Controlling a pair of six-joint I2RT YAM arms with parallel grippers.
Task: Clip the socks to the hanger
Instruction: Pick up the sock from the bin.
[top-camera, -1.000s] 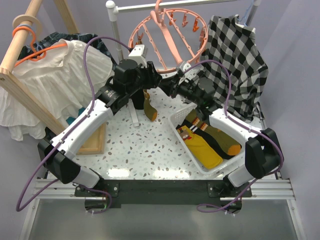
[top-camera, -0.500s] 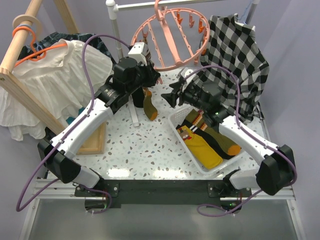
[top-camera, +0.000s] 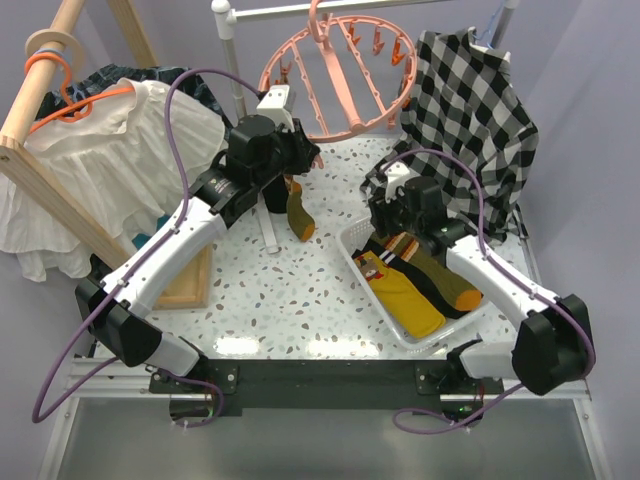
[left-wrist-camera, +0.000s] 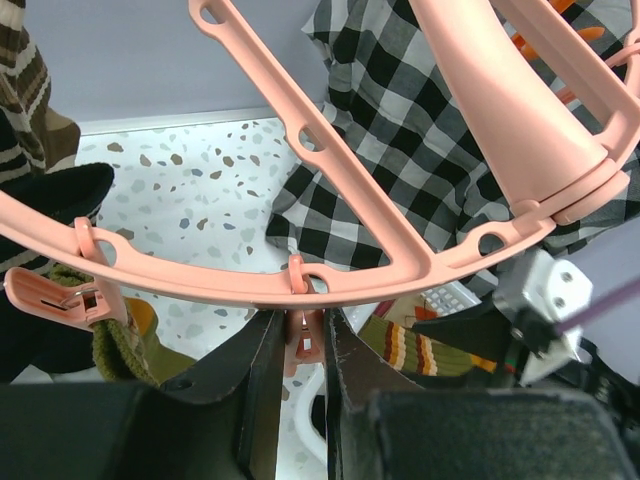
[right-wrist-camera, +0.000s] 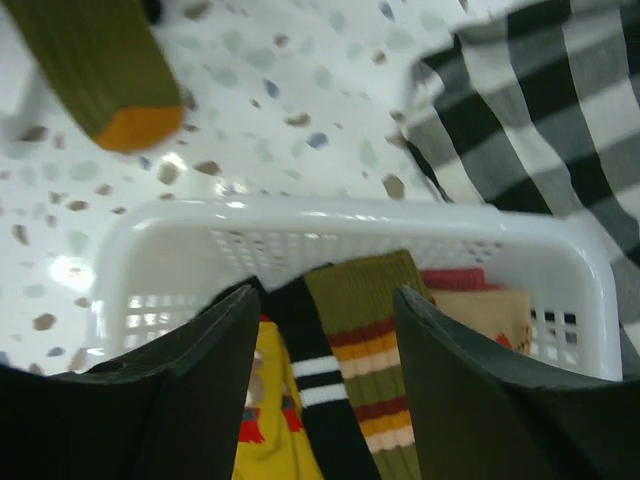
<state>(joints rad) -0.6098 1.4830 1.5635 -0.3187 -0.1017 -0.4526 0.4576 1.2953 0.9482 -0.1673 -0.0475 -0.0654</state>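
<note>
Claw by claw: our left claw (left-wrist-camera: 300, 345) is pinched closed on a small pink clip (left-wrist-camera: 303, 335) that dangles under the rim of the hanger (left-wrist-camera: 200, 288). Our right claw (right-wrist-camera: 325, 300) hangs with its jaws spread and nothing between them, just above the basket (right-wrist-camera: 300, 215).

Going down in size, we see the speckled tabletop (top-camera: 290, 290) carrying the basket. At its far right a checked shirt (top-camera: 475, 110) drapes down, its hem near the basket's far end. The hanger is a salmon-pink ring with spokes. It hangs tilted from the rail at the far edge, between the shirt and the left arm.

The basket is white and perforated, and sits on the right half of the tabletop under the right arm. Inside it we count a yellow sock (top-camera: 410, 300), a striped olive sock (right-wrist-camera: 370, 350) with orange and dark red bands, and a black sock (right-wrist-camera: 320, 400) with white stripes. They lie side by side along the basket's length.

Outside the basket, an orange-toed sock (top-camera: 298, 212) hangs from the ring's near left rim, held by a second clip (left-wrist-camera: 55, 295) just beside the left claw.
</note>
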